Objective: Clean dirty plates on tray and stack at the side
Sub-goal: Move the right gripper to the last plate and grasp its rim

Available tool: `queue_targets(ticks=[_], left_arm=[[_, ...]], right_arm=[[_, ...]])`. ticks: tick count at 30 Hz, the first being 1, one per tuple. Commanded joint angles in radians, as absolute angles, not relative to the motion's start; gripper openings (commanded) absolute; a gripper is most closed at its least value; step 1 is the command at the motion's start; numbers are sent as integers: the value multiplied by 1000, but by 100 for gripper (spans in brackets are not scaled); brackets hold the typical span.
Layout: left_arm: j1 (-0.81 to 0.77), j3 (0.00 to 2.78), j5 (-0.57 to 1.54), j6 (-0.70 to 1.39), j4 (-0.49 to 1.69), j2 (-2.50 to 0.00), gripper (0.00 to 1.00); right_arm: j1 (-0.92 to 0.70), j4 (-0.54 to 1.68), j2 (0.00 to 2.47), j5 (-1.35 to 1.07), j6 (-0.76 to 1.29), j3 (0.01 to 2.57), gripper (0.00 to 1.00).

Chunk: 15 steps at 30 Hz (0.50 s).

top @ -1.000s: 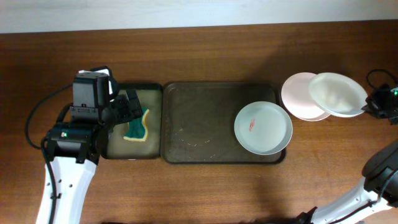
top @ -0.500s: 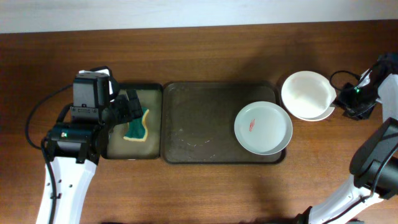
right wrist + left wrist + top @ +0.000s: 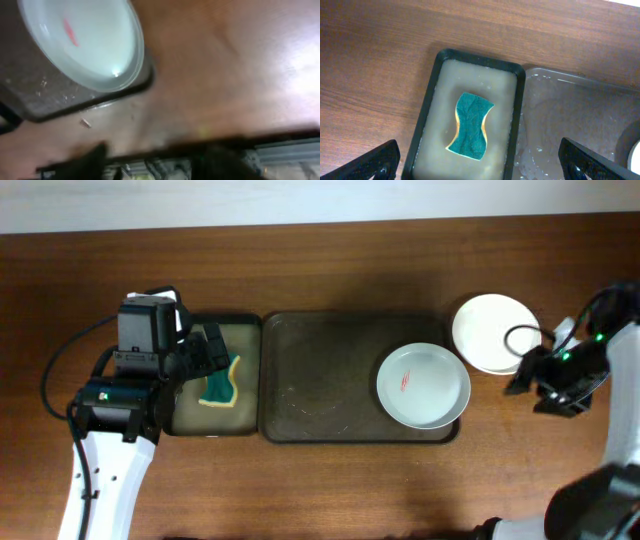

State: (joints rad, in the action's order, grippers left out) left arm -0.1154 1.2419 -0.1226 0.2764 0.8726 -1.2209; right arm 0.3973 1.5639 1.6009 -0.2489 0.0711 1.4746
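Note:
One dirty plate [image 3: 423, 385], white with a red smear, lies at the right end of the large dark tray [image 3: 320, 380]. The right wrist view shows the same plate [image 3: 85, 42] on the tray [image 3: 45, 95]. A stack of clean white plates [image 3: 495, 332] rests on the table right of the tray. My right gripper [image 3: 522, 377] hovers just in front of that stack, beside the tray's right edge; its blurred fingers [image 3: 87, 157] stand apart and hold nothing, so the right gripper [image 3: 155, 160] is open. The left gripper [image 3: 205, 355] hangs wide open above the sponge [image 3: 470, 125], empty [image 3: 480, 155].
A small narrow dark tray [image 3: 250, 325] with cloudy water and the green-yellow sponge [image 3: 220, 383] adjoins the large tray's left side. Bare wooden table [image 3: 330, 490] lies in front of both trays. A cable [image 3: 520, 335] loops over the stack's right edge.
The right gripper brought a clean plate onto the side stack, let it go with its jaws opening, and moved forward and left. The left arm has not moved.

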Motion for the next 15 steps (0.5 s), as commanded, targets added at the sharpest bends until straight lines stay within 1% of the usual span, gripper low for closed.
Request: queue_targets(ticks=[1,3,4,5,6,7,8,9,10,12,15], left_arm=[[-114,1249,-120,276,870,-1209,99],[-114,1249,-120,276,870,-1209,99],[-114,1249,-120,276,870,-1209,99],[-114,1249,-120,276,870,-1209,99],[-114,1249,-120,276,870,-1209,99],[-114,1249,-120,276,870,-1209,100],[-114,1249,-120,276,870,-1209,99],[-114,1249,-120,276,870,-1209,99],[-114,1249,-120,276,870,-1209,99],[-114,1249,-120,276,870,-1209,100],[-114,1249,-120,276,870,-1209,99]], right_arm=[[357,1511,1546,-331,67,1372,99],[334,1427,1546,-333,67,1295,98],[322,1374,1546,-333,68,1251,93],[305,1291,1546,-332,75,1187,74],[296,1235,1546,-325,110,1143,64],[288,1169,1546,-321,149,1097,56],[283,1071,1547,-318,198,1038,53],[280,991,1547,-317,224,1000,48],[280,900,1547,-318,227,963,39],[280,762,1548,-299,226,910,37],[279,682,1553,-299,226,870,31]])
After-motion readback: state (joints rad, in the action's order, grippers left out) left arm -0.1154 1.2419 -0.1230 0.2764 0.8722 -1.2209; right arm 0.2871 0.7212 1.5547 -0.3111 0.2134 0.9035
